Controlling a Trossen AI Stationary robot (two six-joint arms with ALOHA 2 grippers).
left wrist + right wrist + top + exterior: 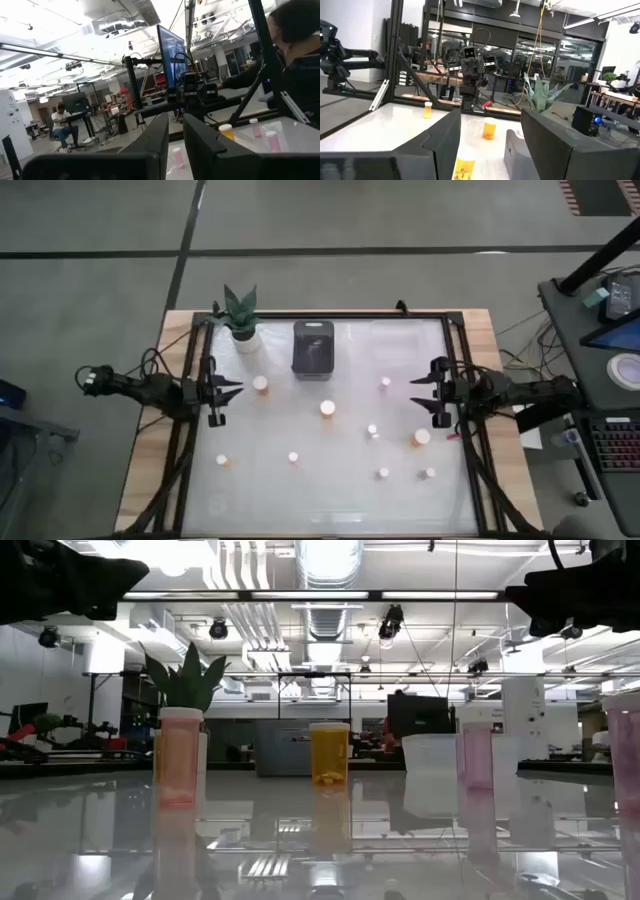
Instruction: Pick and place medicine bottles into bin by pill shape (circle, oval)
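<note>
Several medicine bottles stand upright on the white table: orange ones (260, 384) (327, 409) (421, 438) and smaller pinkish or white ones (385, 382) (372, 430) (293, 457). The low view shows three in a row (180, 760) (329, 755) (476, 760). A dark bin (313, 348) sits at the far middle. My left gripper (228, 391) (175, 117) hovers at the table's left side, pointing level toward the middle, shut on nothing. My right gripper (420, 392) (490, 114) hovers at the right side facing it, open, with nothing between its fingers.
A white plant pot (242, 332) with a green plant stands at the far left corner. A clear container (400, 338) lies right of the dark bin. A black frame (460, 380) borders the table. More small bottles (383, 473) (430, 473) (222, 461) stand near the front edge.
</note>
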